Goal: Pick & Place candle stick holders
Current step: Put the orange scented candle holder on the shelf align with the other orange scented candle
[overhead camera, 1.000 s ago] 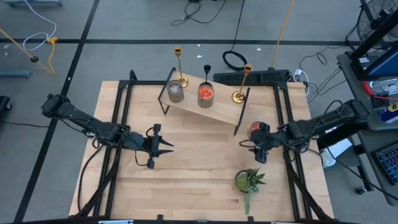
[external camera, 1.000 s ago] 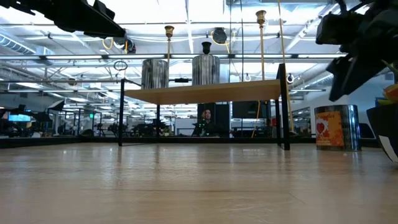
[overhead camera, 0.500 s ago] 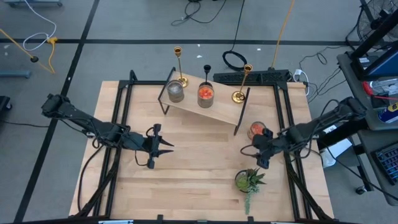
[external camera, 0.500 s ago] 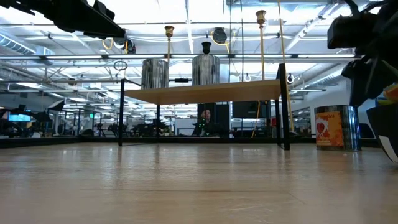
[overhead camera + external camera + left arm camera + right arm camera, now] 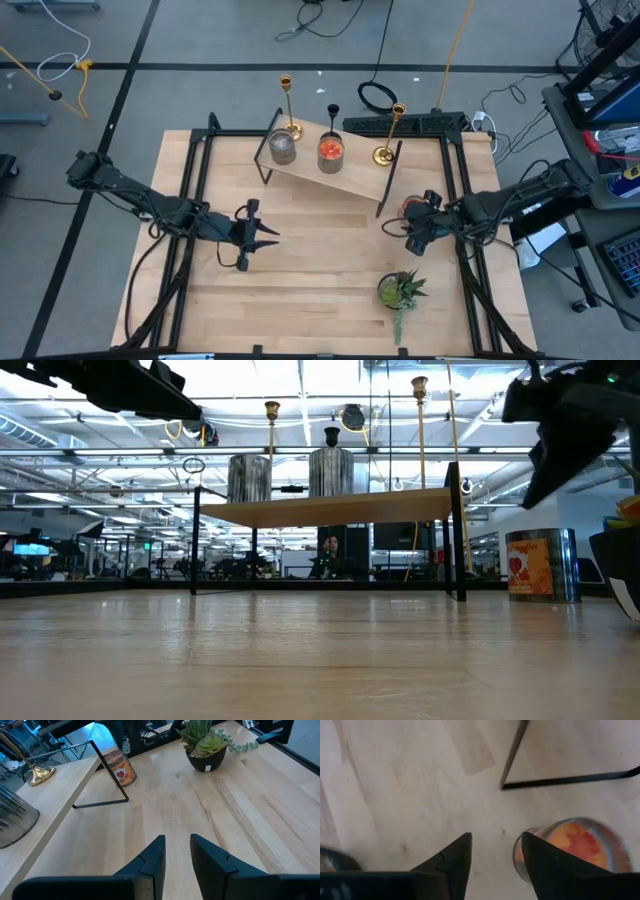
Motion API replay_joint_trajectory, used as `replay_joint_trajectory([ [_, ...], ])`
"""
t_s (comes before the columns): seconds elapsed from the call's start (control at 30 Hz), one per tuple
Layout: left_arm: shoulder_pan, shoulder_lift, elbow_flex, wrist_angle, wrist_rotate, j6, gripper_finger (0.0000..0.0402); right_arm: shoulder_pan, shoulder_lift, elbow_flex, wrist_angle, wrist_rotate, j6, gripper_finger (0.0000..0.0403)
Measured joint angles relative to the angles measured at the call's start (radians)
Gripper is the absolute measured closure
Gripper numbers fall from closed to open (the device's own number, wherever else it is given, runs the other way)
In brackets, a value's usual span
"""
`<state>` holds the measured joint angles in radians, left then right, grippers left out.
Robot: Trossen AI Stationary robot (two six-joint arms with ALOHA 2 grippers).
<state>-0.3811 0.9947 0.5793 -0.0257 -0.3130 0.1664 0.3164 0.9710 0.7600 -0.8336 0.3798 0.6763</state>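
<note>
Two tall gold candlesticks (image 5: 288, 105) (image 5: 390, 130), a short black one (image 5: 333, 118), a grey cup (image 5: 283, 148) and an orange-red cup (image 5: 330, 152) stand on a slanted wooden shelf (image 5: 355, 178) at the table's far side. A second orange-red cup (image 5: 408, 206) stands on the table by the shelf's right leg; it also shows in the right wrist view (image 5: 575, 845). My right gripper (image 5: 398, 228) (image 5: 495, 837) is open and hovers above the table, with this cup just beside one finger. My left gripper (image 5: 272, 238) (image 5: 176, 839) is slightly open and empty over the table's left middle.
A green potted plant (image 5: 400, 290) stands on the table near the front right, just near of my right gripper. The shelf's black wire legs (image 5: 512, 755) stand close to the cup. Bare wood lies between the two grippers.
My right gripper first drew back a little toward the table's near edge, then went toward the far edge and up, and now stands higher, over the orange-red cup on the table. The cup has stayed in place.
</note>
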Motion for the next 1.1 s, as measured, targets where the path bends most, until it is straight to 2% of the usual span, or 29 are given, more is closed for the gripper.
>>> replay_joint_trajectory([
  [0.2, 0.000, 0.000, 0.000, -0.001, 0.000, 0.016, 0.0304, -0.065, 0.001, 0.027, -0.020, 0.012, -0.031, 0.0238],
  [0.33, 0.000, 0.000, 0.000, -0.018, 0.000, 0.015, 0.0304, -0.112, 0.032, 0.018, -0.069, -0.047, 0.026, 0.0238],
  [0.5, 0.000, 0.000, 0.000, -0.055, 0.000, 0.011, 0.0304, -0.151, 0.083, 0.017, -0.144, -0.070, 0.096, 0.0238],
  [0.77, 0.000, 0.000, -0.020, -0.061, 0.000, -0.020, 0.0304, -0.200, 0.130, 0.017, -0.137, -0.060, 0.097, 0.0238],
  [0.9, 0.000, 0.000, -0.039, -0.060, 0.000, -0.035, 0.0304, -0.219, 0.151, 0.017, -0.136, -0.089, 0.098, 0.0240],
  [1.1, 0.000, 0.000, -0.075, -0.031, 0.000, -0.065, 0.0304, -0.235, 0.196, 0.017, -0.133, -0.105, 0.119, 0.0273],
])
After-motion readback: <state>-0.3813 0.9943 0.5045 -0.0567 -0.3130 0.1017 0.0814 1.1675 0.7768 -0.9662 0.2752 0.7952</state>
